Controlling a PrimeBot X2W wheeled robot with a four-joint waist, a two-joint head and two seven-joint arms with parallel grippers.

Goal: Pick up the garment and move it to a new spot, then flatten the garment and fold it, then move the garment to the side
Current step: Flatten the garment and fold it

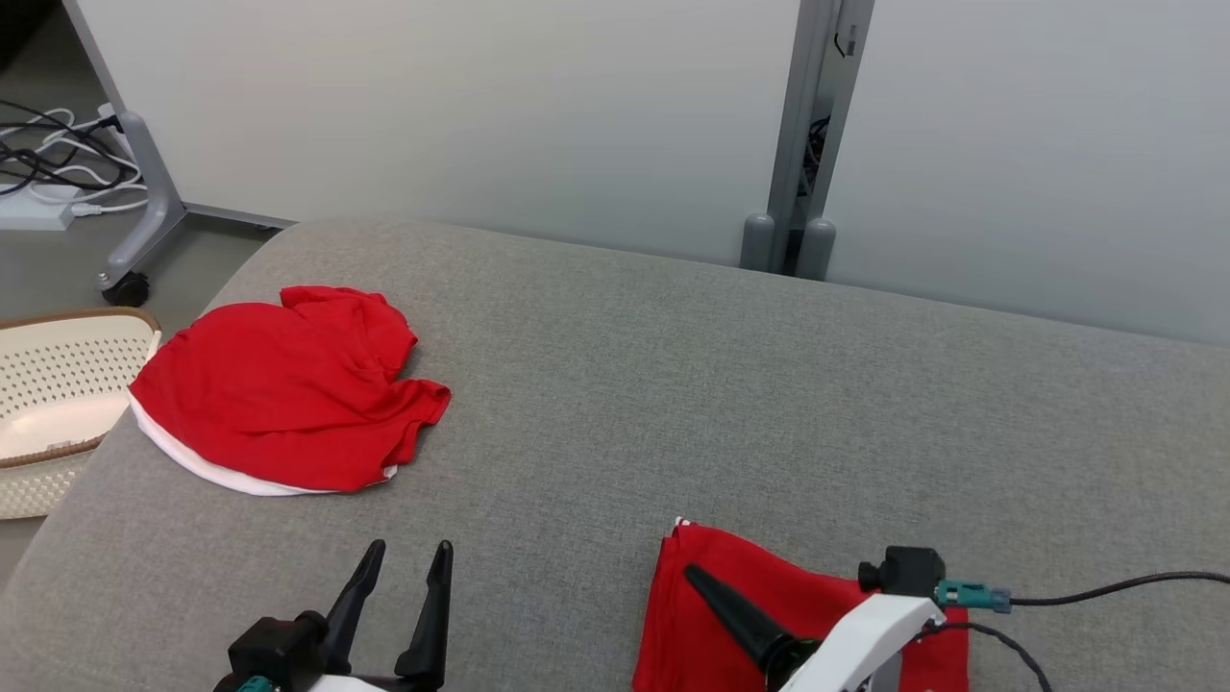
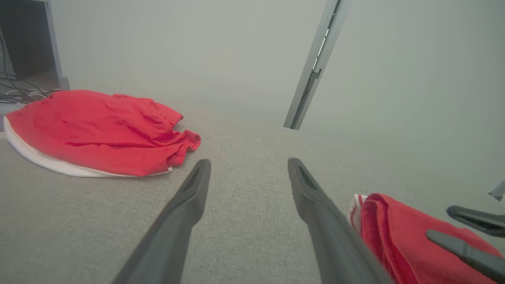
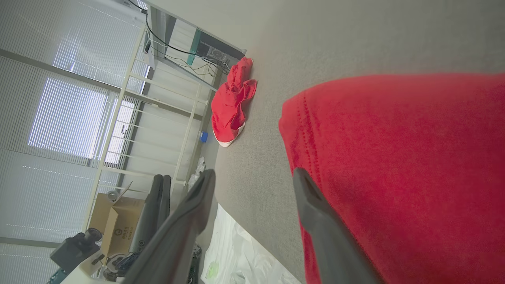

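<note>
A folded red garment (image 1: 716, 634) with a white-striped corner lies at the near right edge of the grey fabric surface (image 1: 673, 384); it also shows in the left wrist view (image 2: 394, 236) and large in the right wrist view (image 3: 394, 177). My right gripper (image 1: 706, 591) hovers over it, open, one finger above the cloth and the other off its edge (image 3: 252, 177), holding nothing. A second red garment (image 1: 279, 394) with a white hem lies crumpled at the far left (image 2: 94, 130). My left gripper (image 1: 408, 553) stands open over bare fabric (image 2: 248, 163), between the two garments.
A cream perforated basket (image 1: 58, 384) sits off the surface's left edge. Pale partition panels and a grey post (image 1: 802, 144) stand behind the surface. Cables (image 1: 48, 163) lie on the floor at the far left. A black cable (image 1: 1105, 586) trails from my right wrist.
</note>
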